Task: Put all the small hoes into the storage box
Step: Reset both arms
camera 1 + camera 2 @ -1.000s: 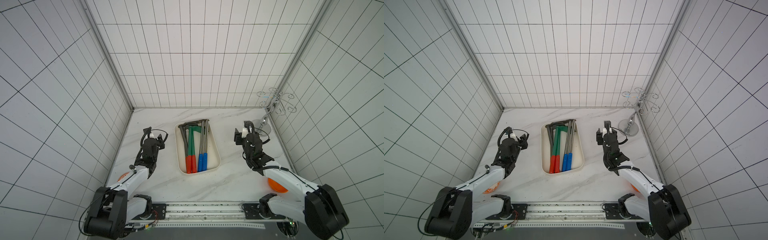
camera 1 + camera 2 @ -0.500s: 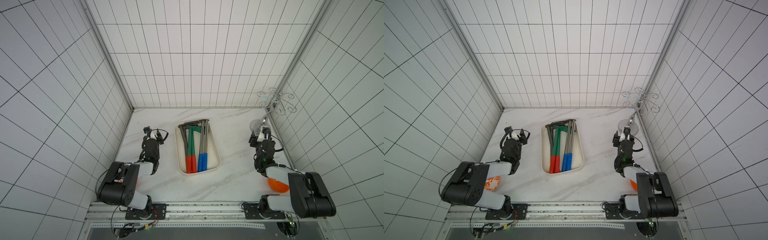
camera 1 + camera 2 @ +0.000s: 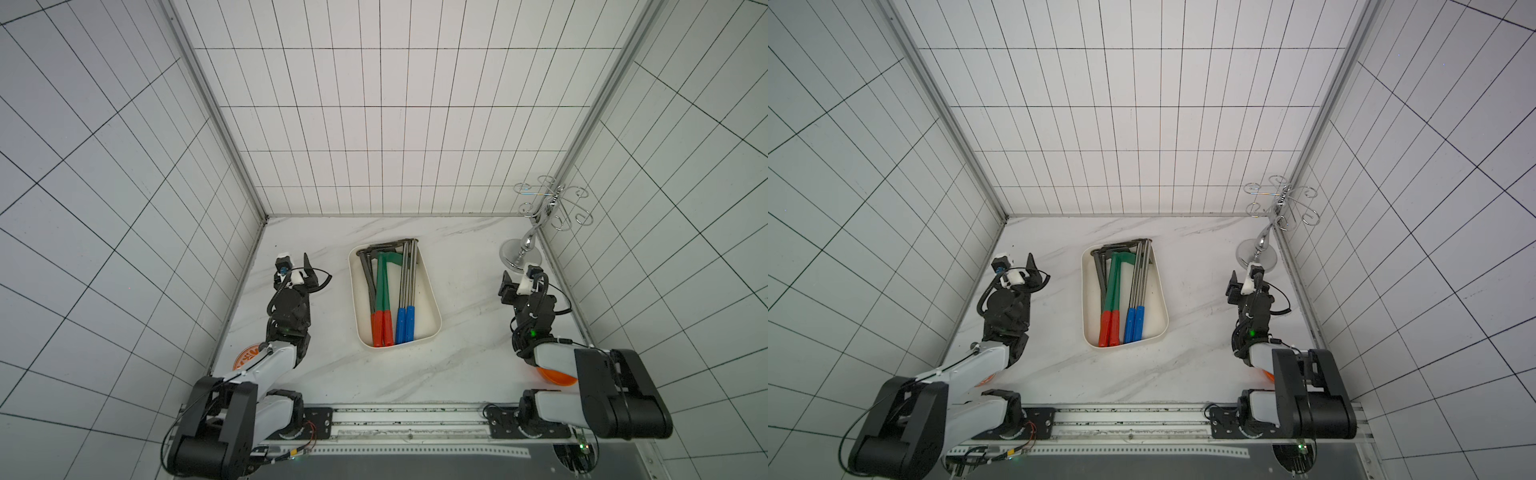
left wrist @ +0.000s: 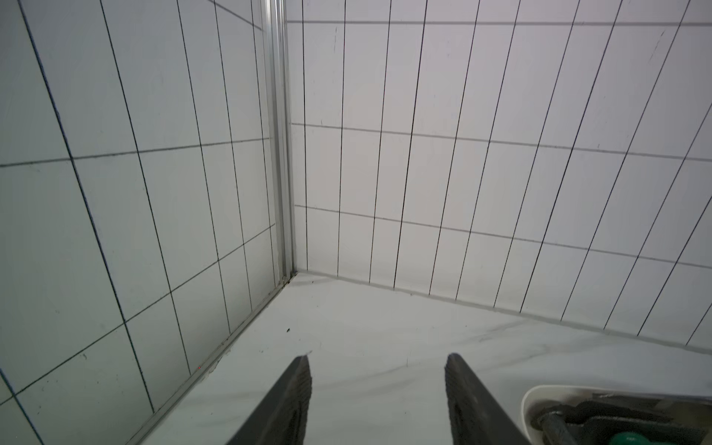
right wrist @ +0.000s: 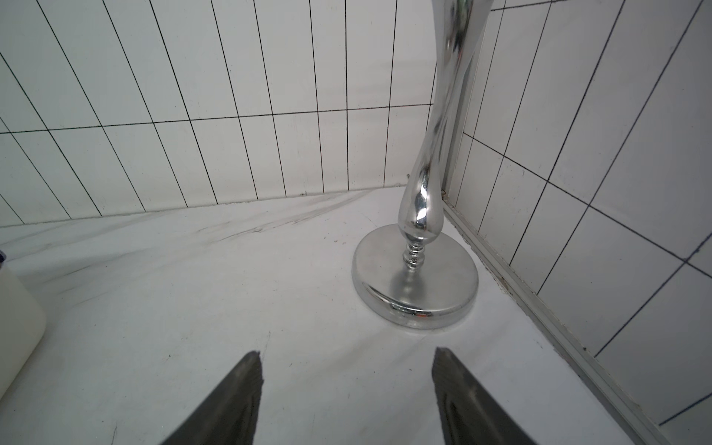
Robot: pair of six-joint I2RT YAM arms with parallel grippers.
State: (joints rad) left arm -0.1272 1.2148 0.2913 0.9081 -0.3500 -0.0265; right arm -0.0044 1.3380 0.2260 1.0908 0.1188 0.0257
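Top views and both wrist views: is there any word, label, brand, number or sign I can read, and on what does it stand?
No text can be read.
White markings on the orange disc under the left arm: too small and blurred to read.
The tool handles in the storage box show no lettering.

White tiled walls with thin dark grout lines (image 3: 395, 124) on three sides in both top views, silver metal corner posts (image 3: 217, 116), white grey-veined marble-look tabletop (image 3: 469, 340) at lower centre, shiny chrome hook stand (image 3: 527, 245) (curled arms on top) at right, soft even light.
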